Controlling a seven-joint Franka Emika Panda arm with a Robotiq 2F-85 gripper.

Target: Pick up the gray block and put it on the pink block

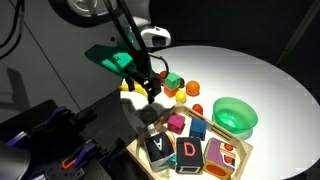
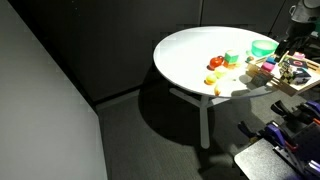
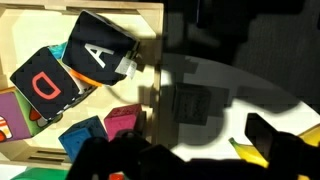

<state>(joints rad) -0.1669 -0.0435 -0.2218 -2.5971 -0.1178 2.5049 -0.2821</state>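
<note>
Nearest to me in an exterior view sits the wooden tray (image 1: 140, 152) at the near edge of the round table (image 1: 260, 70). In its front row I see the tile marked A (image 1: 160, 147), the tile marked D (image 1: 188, 150) to its right, and a pictured tile (image 1: 222, 153) further right. Just behind them lie the pink block (image 1: 176, 123) and a blue cube (image 1: 197, 128) side by side, the pink one on the left.

The wrist view shows the same corner of the tray, with both letter tiles tilted and the pink block beside the blue cube. Outside the tray wall, on the bare table in heavy shadow, is a dark square that I take for the gray block (image 3: 185, 102). It rests on the table just beside the tray, apart from the pink block, with the wall between them.

The gripper (image 1: 150, 93) hangs pointing down over the far left corner of the tray; its fingers stand wide apart.

Right of the gripper, beyond the tray, stands a green bowl (image 1: 236, 116). Farther back lie an orange ball (image 1: 193, 88) and a green cube (image 1: 173, 80).
</note>
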